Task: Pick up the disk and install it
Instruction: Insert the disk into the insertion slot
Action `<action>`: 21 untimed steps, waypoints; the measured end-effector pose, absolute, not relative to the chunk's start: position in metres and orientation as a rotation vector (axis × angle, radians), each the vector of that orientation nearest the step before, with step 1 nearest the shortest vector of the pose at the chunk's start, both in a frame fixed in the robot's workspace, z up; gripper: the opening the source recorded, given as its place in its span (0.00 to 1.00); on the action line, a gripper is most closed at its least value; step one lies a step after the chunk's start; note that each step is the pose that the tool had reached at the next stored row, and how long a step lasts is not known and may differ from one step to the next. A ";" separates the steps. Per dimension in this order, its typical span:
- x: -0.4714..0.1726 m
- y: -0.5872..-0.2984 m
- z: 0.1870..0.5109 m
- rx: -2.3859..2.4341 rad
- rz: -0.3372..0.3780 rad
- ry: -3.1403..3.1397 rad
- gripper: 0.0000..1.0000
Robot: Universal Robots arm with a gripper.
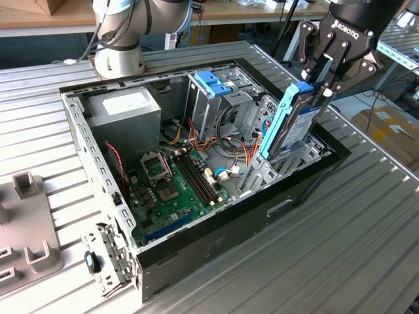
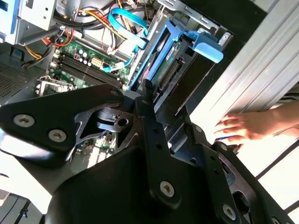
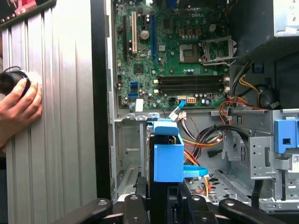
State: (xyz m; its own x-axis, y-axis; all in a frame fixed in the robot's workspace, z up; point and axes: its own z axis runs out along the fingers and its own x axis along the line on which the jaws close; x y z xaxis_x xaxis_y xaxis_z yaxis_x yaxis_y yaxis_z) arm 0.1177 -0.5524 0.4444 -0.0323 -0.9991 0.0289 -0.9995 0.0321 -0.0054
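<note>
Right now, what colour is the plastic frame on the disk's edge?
Blue. The frame on the disk shows best in the exterior view.

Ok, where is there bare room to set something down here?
Bare ribbed table beside the computer case, toward the exterior view's right. Crowded: inside the case, cables plus the gripper holding the disk.
</note>
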 end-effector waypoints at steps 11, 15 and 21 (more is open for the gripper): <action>0.118 -0.552 0.422 2.173 0.038 -2.244 0.35; 0.118 -0.552 0.410 2.173 0.038 -2.244 0.35; 0.118 -0.552 0.394 2.173 0.038 -2.244 0.35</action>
State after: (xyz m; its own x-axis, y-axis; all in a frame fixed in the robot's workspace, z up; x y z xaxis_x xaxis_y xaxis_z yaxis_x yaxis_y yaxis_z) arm 0.1177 -0.5524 0.3943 -0.0322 -0.9990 0.0297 -0.9995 0.0321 -0.0053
